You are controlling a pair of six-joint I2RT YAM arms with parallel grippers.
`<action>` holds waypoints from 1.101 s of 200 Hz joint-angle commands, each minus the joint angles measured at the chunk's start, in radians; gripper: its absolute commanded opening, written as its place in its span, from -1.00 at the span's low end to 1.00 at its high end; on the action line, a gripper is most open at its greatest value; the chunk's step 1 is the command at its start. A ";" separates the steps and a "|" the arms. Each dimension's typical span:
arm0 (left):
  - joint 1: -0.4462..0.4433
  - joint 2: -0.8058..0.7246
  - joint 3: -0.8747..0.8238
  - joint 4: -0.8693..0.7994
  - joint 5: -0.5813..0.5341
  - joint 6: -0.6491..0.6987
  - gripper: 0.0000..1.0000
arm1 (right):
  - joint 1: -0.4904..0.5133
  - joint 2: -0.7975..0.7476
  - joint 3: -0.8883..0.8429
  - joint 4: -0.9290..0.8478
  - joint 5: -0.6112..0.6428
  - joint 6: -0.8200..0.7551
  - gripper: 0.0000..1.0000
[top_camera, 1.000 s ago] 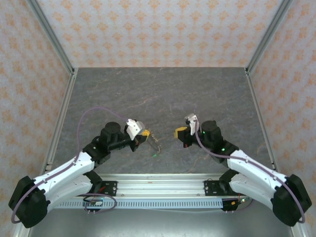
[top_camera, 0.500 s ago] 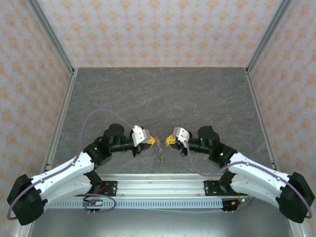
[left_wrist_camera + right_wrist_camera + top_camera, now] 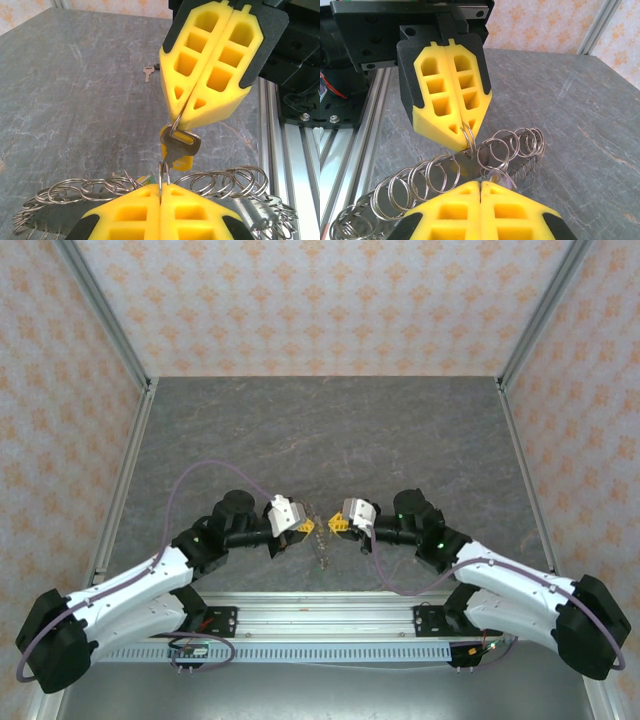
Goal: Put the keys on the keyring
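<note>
The keyring (image 3: 227,181) is a long row of thin silver rings well above the table, also seen from above (image 3: 322,550) between the two arms. My left gripper (image 3: 161,189) is shut on one upright ring (image 3: 164,175) of that row. My right gripper (image 3: 181,117) faces it from above, shut on the keys: a silver key (image 3: 182,144) with a yellow-headed one (image 3: 180,161) behind it. The silver key's tip touches the top of the held ring. In the right wrist view the left gripper (image 3: 465,140) pinches that ring (image 3: 470,136) just above my right gripper (image 3: 480,184).
Another small key (image 3: 147,73) lies loose on the grey stone-patterned table (image 3: 330,430) further out. The aluminium rail (image 3: 320,615) with the arm bases runs along the near edge. Patterned walls close in three sides.
Both grippers have swung inward and now meet tip to tip over the ring row; a second ago they stood well apart. Both stayed shut.
</note>
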 commanded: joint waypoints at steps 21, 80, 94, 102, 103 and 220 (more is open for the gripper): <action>-0.005 0.032 0.000 0.081 -0.014 -0.012 -1.00 | 0.009 0.024 0.022 0.083 -0.052 0.010 -1.00; -0.005 0.065 0.005 0.102 -0.019 -0.023 -1.00 | 0.011 0.064 0.038 0.088 -0.088 0.007 -1.00; -0.005 0.071 0.007 0.104 -0.021 -0.023 -1.00 | 0.011 0.076 0.043 0.089 -0.110 0.013 -1.00; -0.005 0.076 0.009 0.106 -0.021 -0.024 -1.00 | 0.012 0.082 0.045 0.091 -0.123 0.015 -1.00; -0.005 0.077 0.009 0.106 -0.021 -0.024 -1.00 | 0.012 0.082 0.045 0.092 -0.125 0.017 -1.00; -0.005 0.084 0.014 0.103 -0.019 -0.033 -1.00 | 0.034 0.154 0.060 0.181 -0.082 0.063 -1.00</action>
